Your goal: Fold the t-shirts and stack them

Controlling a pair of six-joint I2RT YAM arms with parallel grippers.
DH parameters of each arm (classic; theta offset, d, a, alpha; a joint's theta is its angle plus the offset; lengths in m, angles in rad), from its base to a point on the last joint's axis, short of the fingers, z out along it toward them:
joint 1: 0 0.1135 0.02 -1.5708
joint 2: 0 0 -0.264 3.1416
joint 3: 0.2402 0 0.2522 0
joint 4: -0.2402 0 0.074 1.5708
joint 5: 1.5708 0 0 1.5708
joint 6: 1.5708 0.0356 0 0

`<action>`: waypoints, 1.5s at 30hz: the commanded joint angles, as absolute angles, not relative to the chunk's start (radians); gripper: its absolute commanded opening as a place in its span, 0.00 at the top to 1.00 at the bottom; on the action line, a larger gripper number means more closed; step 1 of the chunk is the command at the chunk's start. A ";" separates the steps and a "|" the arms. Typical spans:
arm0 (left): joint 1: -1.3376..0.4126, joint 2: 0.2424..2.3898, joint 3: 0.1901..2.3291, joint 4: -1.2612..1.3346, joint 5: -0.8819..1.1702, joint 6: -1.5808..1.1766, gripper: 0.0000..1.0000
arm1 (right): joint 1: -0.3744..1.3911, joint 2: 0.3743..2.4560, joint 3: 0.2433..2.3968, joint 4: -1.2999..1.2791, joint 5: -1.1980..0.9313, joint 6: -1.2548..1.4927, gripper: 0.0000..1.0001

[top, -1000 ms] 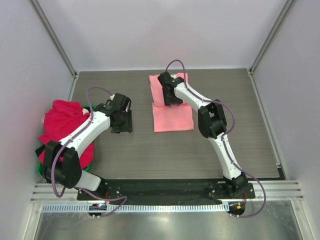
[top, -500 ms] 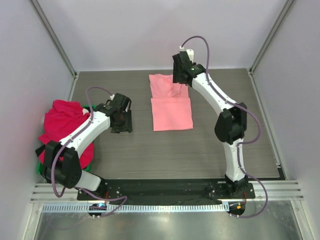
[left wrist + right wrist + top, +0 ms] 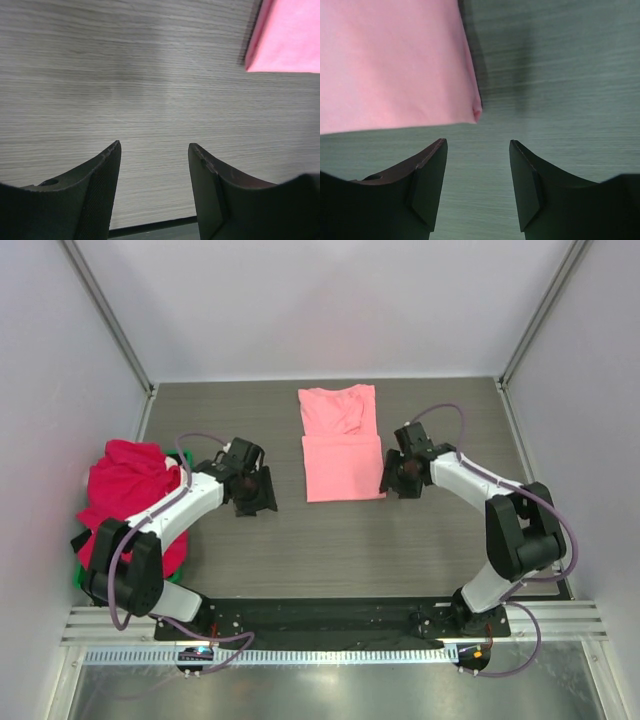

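Top external view showed the salmon-pink t-shirt [image 3: 341, 443] lying flat on the table [image 3: 350, 545], toward the rear and between the two arms, with a fold edge running across its middle. The crimson t-shirts [image 3: 122, 490] sat in a rumpled heap at the table's left edge, over a green tray [image 3: 77, 576] of which only slivers showed.

The right hand [image 3: 393, 483] hovered low just beside the pink shirt's near right corner. Its wrist camera saw the two dark fingers [image 3: 427, 175] spread apart with bare table between them; that shirt corner [image 3: 390, 60] lay just beyond the tips, not touched. The hand was released and held nothing.

The left hand [image 3: 260, 502] sat over bare table between the red heap and the pink shirt, apart from both. From its wrist camera the fingers [image 3: 102, 180] also stood spread, empty, with wood grain between them, and a corner of pink cloth [image 3: 287, 35] showed at the upper right, well clear of the tips.
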State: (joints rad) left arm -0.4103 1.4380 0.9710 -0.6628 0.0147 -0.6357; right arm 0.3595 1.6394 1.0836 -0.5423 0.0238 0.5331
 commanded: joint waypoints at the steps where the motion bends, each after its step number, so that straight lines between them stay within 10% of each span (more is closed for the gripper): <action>1: -0.420 1.452 0.942 -0.477 0.132 -0.764 0.43 | 0.316 1.543 1.003 -0.388 -0.107 0.592 0.42; 45: -0.497 1.772 0.907 -0.037 0.158 -0.925 0.60 | 0.222 1.753 0.712 -0.006 -0.273 0.618 0.96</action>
